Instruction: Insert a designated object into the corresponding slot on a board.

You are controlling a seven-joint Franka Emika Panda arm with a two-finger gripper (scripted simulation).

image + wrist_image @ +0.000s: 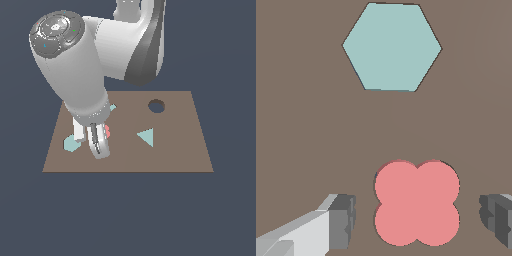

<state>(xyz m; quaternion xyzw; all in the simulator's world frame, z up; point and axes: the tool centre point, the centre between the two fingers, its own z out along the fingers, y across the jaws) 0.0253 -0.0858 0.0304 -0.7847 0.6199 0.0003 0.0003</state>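
Observation:
The designated object, a salmon-red clover-shaped block [417,202], lies flat on the brown board [301,125]. My gripper [418,217] straddles it and is open, with board showing between the block and each dark finger pad [343,220]. In the exterior view the gripper [92,142] hangs low over the board's [175,150] left part, and only a sliver of the red block [106,131] shows behind the fingers. The slot is hidden. I cannot tell whether the block sits in it.
A teal hexagon [392,47] lies close beyond the block, seen also as the hexagon [70,144] by the gripper. A teal triangle [146,136] sits mid-board, a round dark hole [156,106] at the back, and a teal corner [112,107] peeks from behind the arm.

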